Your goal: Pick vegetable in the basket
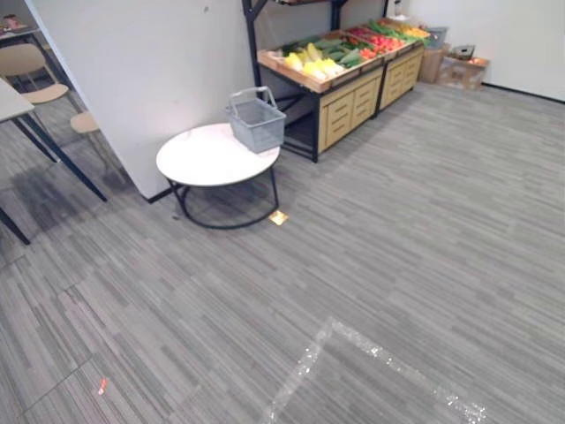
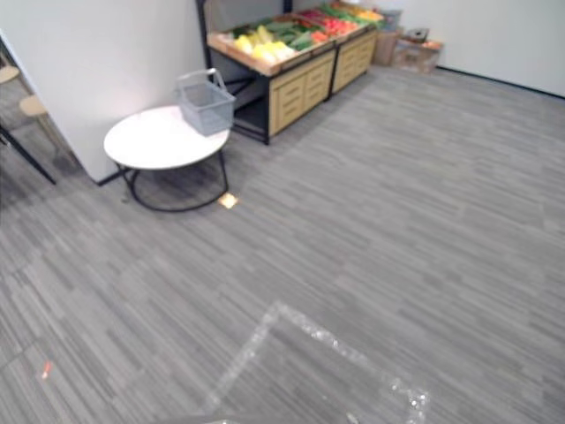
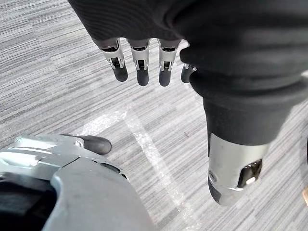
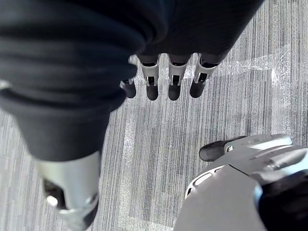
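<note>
Well, basket (image 1: 257, 121): grey, handle raised, stood on the far right edge of the round white worktop (image 1: 203, 159).
Vegetables (image 1: 320, 58): lay on the wooden stand (image 1: 351, 102), just beyond the basket.
Left hand (image 3: 143, 67): fingers straight and apart, holding nothing, above the floor (image 1: 397, 265).
Right hand (image 4: 152, 83): fingers likewise relaxed, empty, above the floor.

**Basket on table, stand behind**

We see the basket (image 1: 256, 119) on the table's (image 1: 199, 159) far right edge, the table just before the wall (image 1: 141, 71). Behind it to the right runs the stand (image 1: 353, 102), vegetables (image 1: 322, 53) on top. Chairs (image 1: 25, 60) sit far left.
</note>
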{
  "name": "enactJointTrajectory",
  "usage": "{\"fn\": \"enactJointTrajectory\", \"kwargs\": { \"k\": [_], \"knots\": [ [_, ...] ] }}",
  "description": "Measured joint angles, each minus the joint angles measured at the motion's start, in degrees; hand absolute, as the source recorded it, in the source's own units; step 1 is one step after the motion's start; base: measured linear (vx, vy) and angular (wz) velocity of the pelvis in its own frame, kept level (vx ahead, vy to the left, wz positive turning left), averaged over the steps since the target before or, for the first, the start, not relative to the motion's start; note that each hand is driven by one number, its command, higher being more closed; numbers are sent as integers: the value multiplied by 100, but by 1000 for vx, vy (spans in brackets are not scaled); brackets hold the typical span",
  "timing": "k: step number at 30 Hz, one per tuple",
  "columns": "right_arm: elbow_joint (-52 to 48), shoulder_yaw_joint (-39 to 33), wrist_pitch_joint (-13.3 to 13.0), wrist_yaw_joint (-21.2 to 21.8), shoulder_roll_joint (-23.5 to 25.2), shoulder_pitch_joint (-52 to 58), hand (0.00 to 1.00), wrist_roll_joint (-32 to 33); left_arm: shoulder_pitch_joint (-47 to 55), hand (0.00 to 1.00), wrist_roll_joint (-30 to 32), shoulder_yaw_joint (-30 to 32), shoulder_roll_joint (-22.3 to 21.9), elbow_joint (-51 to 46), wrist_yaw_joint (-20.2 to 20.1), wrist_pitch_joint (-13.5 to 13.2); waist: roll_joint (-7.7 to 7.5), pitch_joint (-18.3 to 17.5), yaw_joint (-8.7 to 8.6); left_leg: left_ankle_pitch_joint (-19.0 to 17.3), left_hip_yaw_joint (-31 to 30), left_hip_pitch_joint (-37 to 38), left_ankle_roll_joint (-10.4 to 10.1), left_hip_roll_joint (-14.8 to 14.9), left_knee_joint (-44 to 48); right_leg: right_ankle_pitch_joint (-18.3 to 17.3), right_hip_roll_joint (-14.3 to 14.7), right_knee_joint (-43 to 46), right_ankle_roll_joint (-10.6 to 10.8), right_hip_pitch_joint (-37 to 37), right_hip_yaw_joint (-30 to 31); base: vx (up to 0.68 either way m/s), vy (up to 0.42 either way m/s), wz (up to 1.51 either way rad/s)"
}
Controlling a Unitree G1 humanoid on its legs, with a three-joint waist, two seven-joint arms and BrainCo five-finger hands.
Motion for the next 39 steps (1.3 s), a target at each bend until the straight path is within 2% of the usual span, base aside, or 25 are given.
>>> {"fn": "enactJointTrajectory", "kwargs": {
  "k": [6, 10, 13, 14, 15, 17, 18, 19, 20, 21, 22, 24, 25, 26, 27, 29, 32, 33, 34, 35, 36, 37, 38, 39],
  "knots": [
    [-28, 4, 0, 3, 0, 15, 0, 29, 2, 0, -5, -10, -5, -1, 20, 0, 13, 52, 0, 2, 19, 1, 13, 28, -26, -3, 32, 12, 0, -8, 35, -70, -36, -5],
    [-45, 3, -1, -1, -6, 12, 0, 32, -40, 0, -26, -42, -6, -14, 72, 0, 36, 51, -1, -11, -2, -208, -21, 60, -9, -116, 31, 316, -103, -326, 5, -10, -23, 2],
    [-48, -7, 0, -5, -6, -62, 0, 34, -109, 0, -79, 22, -10, -21, 112, -1, 34, 212, -7, -60, -9, -268, -61, 96, 124, -268, 21, 546, -140, -414, -27, 31, -42, 7],
    [-46, -7, 2, -7, 2, -74, 0, 34, -145, 0, -83, 87, -10, -22, 122, 0, 16, 258, -7, -228, -11, -371, -90, 134, 450, -351, 4, 674, -168, -448, -27, 83, -60, 5],
    [-48, -5, 2, -9, 1, -107, 0, 37, -145, 0, -106, 247, -11, -59, 131, 2, 14, 288, 3, -615, -3, -728, -128, 257, 1298, -566, 3, 871, -191, -518, -21, 67, -59, 7],
    [-47, -4, 1, -12, 23, -149, 0, 39, -145, 0, -106, 330, -10, -134, 140, 1, -33, 368, 5, -787, 12, -1167, -237, 379, 2449, -719, -18, 985, -271, -469, -32, 56, -72, 8],
    [-69, -6, -4, -11, 20, -152, 0, 38, -144, 0, -106, 445, -46, -251, 158, 6, -32, 442, 21, -768, -38, -1615, -224, 523, 3544, -794, -16, 1043, -287, -366, -40, 77, -92, 5],
    [-91, 5, -7, -13, -28, -145, 0, 37, -142, 0, -113, 613, -160, -307, 170, 9, 62, 533, 26, -649, -87, -1944, -112, 711, 4463, -886, 56, 1108, -324, -220, -73, 108, -71, 4],
    [-93, 17, -6, -17, -50, -138, 0, 37, -140, 0, -117, 679, -208, -317, 176, 17, 81, 566, 25, -516, -133, -2093, -114, 783, 4845, -943, 71, 1155, -349, -149, -87, 116, -17, 6],
    [-96, 32, -6, -23, -54, -123, 0, 37, -142, 0, -128, 714, -227, -351, 177, 32, 110, 582, 25, -187, -170, -2258, -132, 823, 5298, -1022, 49, 1197, -357, -54, -78, 175, 17, -3],
    [-147, 77, -5, -44, -41, -143, 0, 35, -146, 0, -136, 701, -217, -358, 172, 32, 8, 582, 54, 23, -165, -2550, -153, 831, 5789, -1096, -60, 1211, -376, 89, -37, 170, 14, -7],
    [-267, 116, -4, -62, -53, -209, 0, 35, -156, 0, -137, 648, -221, -360, 168, 30, 51, 606, 52, -336, -180, -2831, -161, 833, 5525, -1175, -126, 1206, -355, 137, 55, 184, 29, -11],
    [-261, 119, -1, -63, -65, -257, 0, 34, -156, 0, -140, 636, -221, -359, 168, 29, 48, 613, 55, -400, -180, -2923, -149, 825, 5287, -1188, -154, 1195, -349, 137, 93, 212, 63, -21],
    [-263, 128, 0, -69, -60, -344, 0, 34, -153, 0, -153, 625, -228, -359, 166, 28, 28, 633, 69, -426, -162, -3029, -154, 804, 4600, -1222, -248, 1163, -303, 169, 135, 245, 95, -25],
    [-284, 234, -3, -90, -55, -387, 0, 33, -142, 0, -190, 624, -242, -359, 169, 27, 25, 650, 81, -317, -172, -3062, -176, 781, 3685, -1276, -319, 1100, -227, 262, 170, 328, 148, -28],
    [-364, 457, -13, -116, -57, -363, 0, 31, -113, 0, -232, 633, -291, -382, 179, 23, 52, 658, 173, 143, -168, -2967, -237, 838, 1964, -1488, -389, 1104, -29, 407, 290, 355, 214, -30],
    [-428, 697, -27, -120, -75, -355, 0, 34, -31, 0, -230, 696, -343, -453, 185, 26, 129, 651, 197, 297, -128, -3005, -220, 1068, 1250, -1802, -406, 1100, 219, 702, 444, 454, 347, -37],
    [-485, 671, -39, -112, 16, -371, 0, 34, 44, 0, -227, 785, -319, -464, 162, 29, 33, 608, 236, 982, 16, -3103, -151, 1046, 1611, -1984, -618, 1043, 242, 871, 578, 520, 383, -47],
    [-450, 616, -44, -104, 72, -373, 0, 32, 51, 0, -224, 819, -271, -463, 159, 27, 1, 529, 275, 999, 93, -3139, -150, 975, 1832, -2007, -757, 991, 179, 894, 645, 534, 338, -54],
    [-364, 502, -57, -86, 205, -410, 0, 30, 49, 0, -222, 867, -214, -464, 167, 18, -225, 381, 311, 761, 223, -3288, -71, 854, 2130, -1902, -916, 1019, 43, 807, 805, 453, 204, -23],
    [-312, 412, -87, -45, 333, -442, 0, 10, -31, 0, -215, 844, -170, -459, 167, -6, -314, 274, 296, 486, 237, -3425, 19, 718, 2365, -1564, -1052, 1188, -50, 628, 973, 687, 359, -2],
    [-230, 270, -79, -24, 381, -463, 0, -4, -108, 0, -211, 794, -125, -398, 158, 3, -338, 263, 299, 347, 278, -3384, 184, 574, 2512, -1248, -1175, 1527, 66, 515, 1194, 686, 378, 19],
    [-219, 198, -79, -12, 375, -460, 0, -13, -132, 0, -207, 759, -103, -343, 156, 3, -343, 258, 299, 279, 333, -3309, 273, 511, 2535, -1097, -1239, 1742, 86, 466, 1279, 690, 386, 18],
    [-213, 72, -88, 3, 342, -442, 0, -19, -167, 0, -194, 619, -56, -288, 159, 11, -345, 245, 274, 160, 368, -3108, 389, 361, 2520, -685, -1344, 2263, 82, 307, 1406, 550, 282, 8]
  ]
}}
